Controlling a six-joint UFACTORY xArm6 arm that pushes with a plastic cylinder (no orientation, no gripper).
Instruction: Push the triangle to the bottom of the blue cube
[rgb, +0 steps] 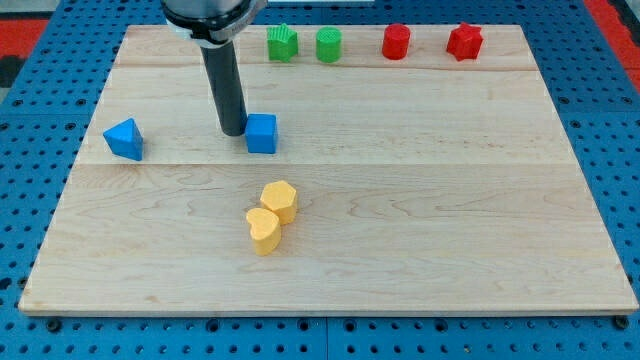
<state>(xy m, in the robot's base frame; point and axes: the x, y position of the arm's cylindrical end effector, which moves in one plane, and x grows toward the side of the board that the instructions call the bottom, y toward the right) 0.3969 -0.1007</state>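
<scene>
A blue triangle block (124, 138) lies near the board's left edge. A blue cube (261, 133) sits left of the board's centre, well to the right of the triangle. My tip (233, 131) stands just left of the blue cube, almost touching it, and far to the right of the triangle. The dark rod rises from the tip to the view's top.
Two yellow blocks (279, 201) (263, 230) sit touching, below the cube. Two green blocks (283, 43) (328, 45) and two red blocks (396, 42) (465, 41) line the top edge. The wooden board (450, 220) lies on a blue pegboard.
</scene>
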